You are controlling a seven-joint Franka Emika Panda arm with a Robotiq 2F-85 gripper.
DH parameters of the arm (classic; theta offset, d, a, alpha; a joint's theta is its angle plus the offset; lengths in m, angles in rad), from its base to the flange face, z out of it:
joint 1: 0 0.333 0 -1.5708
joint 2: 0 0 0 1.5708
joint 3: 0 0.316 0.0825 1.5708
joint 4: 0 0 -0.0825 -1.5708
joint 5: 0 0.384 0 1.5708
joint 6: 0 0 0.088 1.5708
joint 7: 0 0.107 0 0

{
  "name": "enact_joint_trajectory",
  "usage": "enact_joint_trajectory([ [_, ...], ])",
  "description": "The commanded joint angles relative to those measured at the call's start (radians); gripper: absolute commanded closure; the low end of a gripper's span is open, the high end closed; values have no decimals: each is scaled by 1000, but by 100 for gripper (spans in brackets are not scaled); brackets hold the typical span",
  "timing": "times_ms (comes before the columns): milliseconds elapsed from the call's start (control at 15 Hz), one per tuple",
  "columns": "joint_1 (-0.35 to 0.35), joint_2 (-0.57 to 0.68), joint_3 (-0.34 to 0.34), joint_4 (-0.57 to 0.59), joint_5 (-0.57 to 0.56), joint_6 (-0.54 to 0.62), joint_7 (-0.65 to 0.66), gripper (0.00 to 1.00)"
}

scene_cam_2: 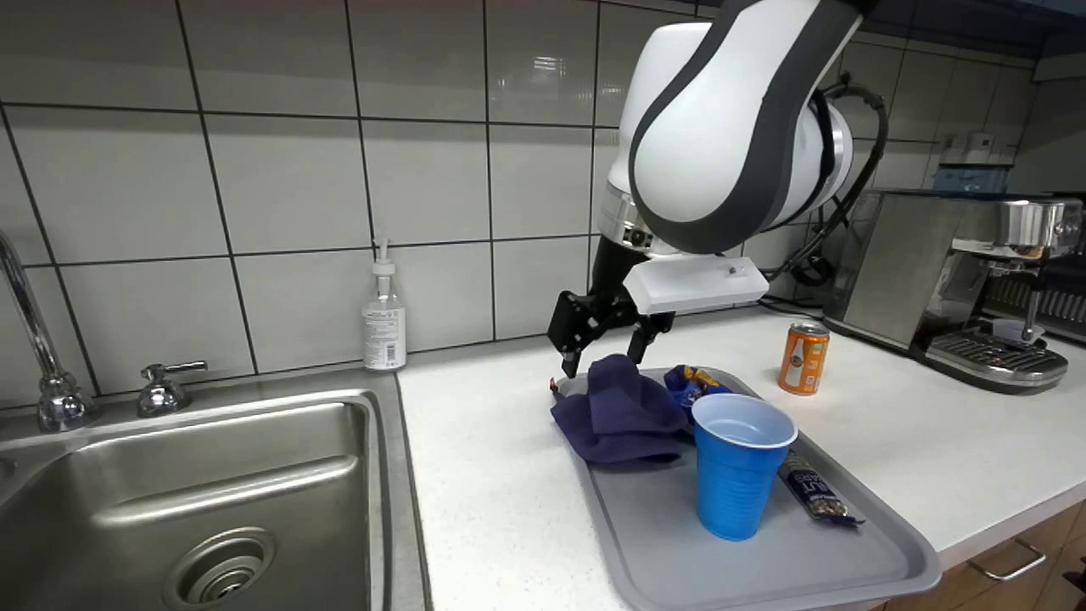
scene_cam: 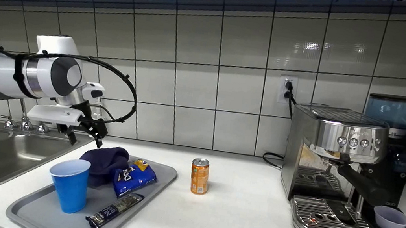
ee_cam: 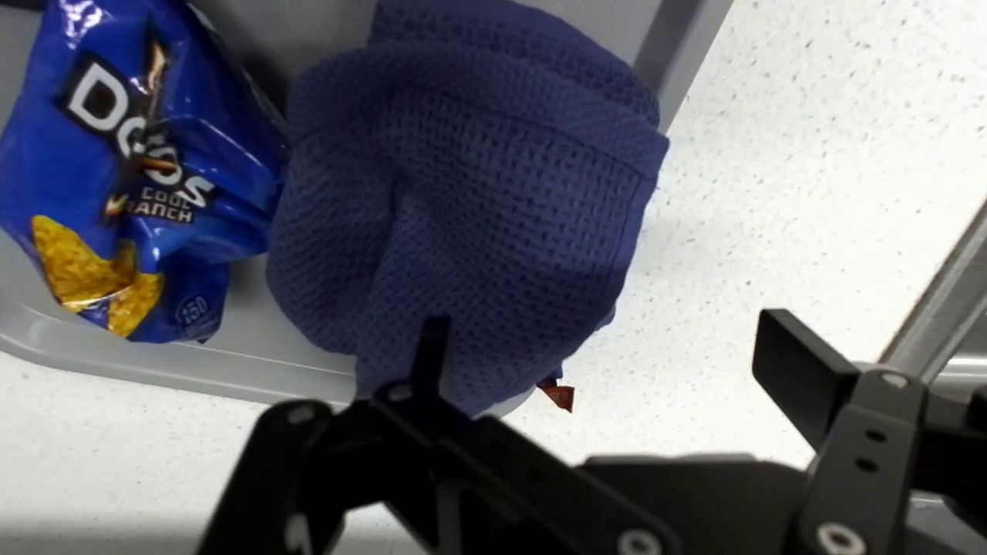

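Note:
Wide apart and holding nothing, the fingers of my gripper (ee_cam: pixel 605 339) hang above a crumpled dark-blue cloth (ee_cam: pixel 478 208). In the wrist view one finger overlaps the cloth; the other is over white counter. A small red tip (ee_cam: pixel 560 395) pokes out from under the cloth, its source hidden. Beside the cloth lies a blue Doritos bag (ee_cam: pixel 139 154). In both exterior views the gripper (scene_cam: pixel 85 140) is above the back of a grey tray (scene_cam_2: pixel 764 573). The tray also carries an upright blue cup (scene_cam_2: pixel 738 484) and a dark wrapped bar (scene_cam: pixel 114 211).
An orange can (scene_cam: pixel 200 177) stands upright on the counter beside the tray. Farther along are a silver espresso machine (scene_cam: pixel 335 148) and a small pale bowl (scene_cam: pixel 391 221). On the opposite side lie the steel sink (scene_cam_2: pixel 229 475) and a soap bottle (scene_cam_2: pixel 384 322) by the tiled wall.

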Motion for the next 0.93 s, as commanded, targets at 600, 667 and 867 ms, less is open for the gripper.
enact_joint_trajectory([
  [600,-72,-225,88,-138,-162,-192,58,0],
  [667,-85,-241,102,-155,-163,-196,62,0],
  [867,-119,-297,136,-207,-166,-209,93,0],
])
